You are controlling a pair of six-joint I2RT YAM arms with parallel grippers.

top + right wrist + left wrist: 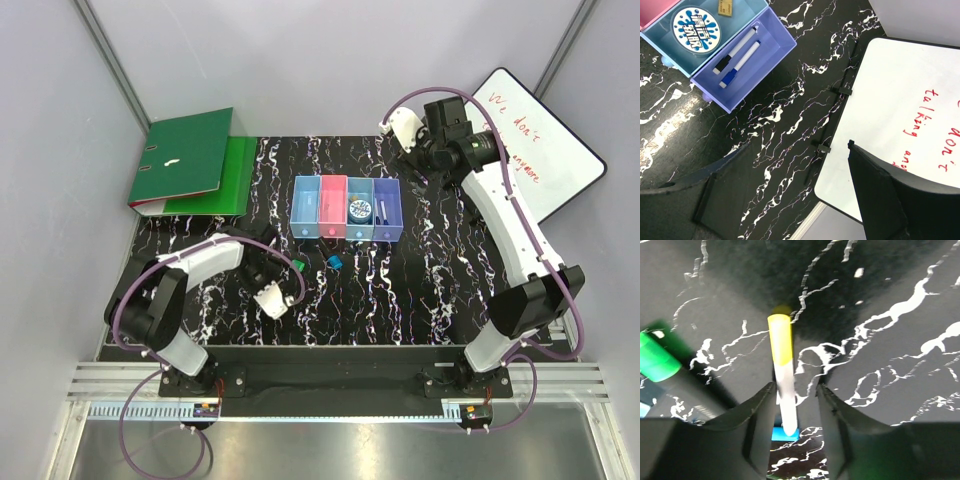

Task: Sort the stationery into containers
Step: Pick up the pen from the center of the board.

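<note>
The left gripper [796,389] stands half spread astride a white, yellow-capped marker [782,371] lying flat on the black table [400,290] before the containers [333,205]. Neither finger touches it. Farther off, the right gripper [799,150] gapes wide, empty, over the whiteboard [900,100] edge.

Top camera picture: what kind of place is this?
Probably a robot lab booth: grey walls box in the table, a left arm and right arm stand by a metal rail, and binders and a whiteboard sit as props.
</note>
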